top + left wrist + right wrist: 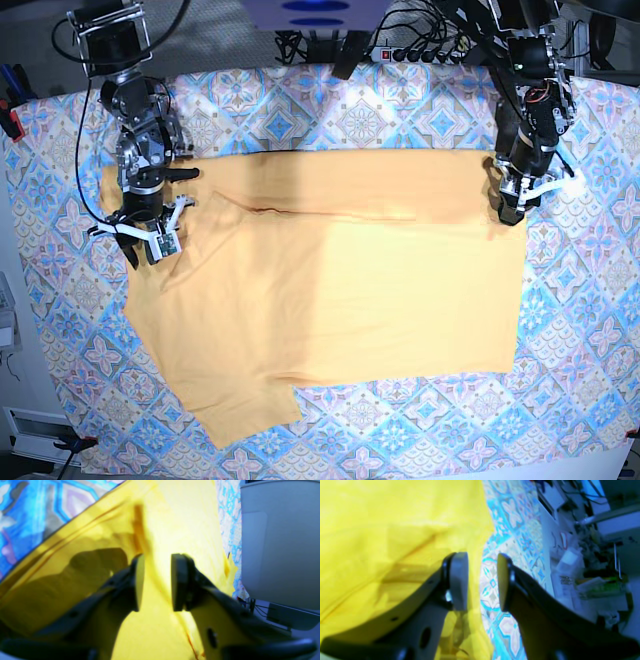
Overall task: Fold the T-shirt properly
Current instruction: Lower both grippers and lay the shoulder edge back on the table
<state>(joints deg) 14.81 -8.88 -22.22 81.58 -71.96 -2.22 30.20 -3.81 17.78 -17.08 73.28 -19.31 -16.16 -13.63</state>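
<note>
T-shirt (330, 290) lies spread on the tablecloth (420, 120); left hand (155, 582) and right hand (481, 585) both gape, gripping nothing.

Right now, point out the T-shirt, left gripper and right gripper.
T-shirt (340, 300): base view, middle of the flat fabric.
Left gripper (157, 582): left wrist view, gap between its open fingertips.
Right gripper (482, 583): right wrist view, gap between its open fingertips.

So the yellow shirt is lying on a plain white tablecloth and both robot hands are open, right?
Not quite. The tablecloth isn't plain white; it has a blue-and-pink tile pattern, as the base view shows. The rest holds: the T-shirt lies on it, and the wrist views show the left hand and right hand open.
</note>
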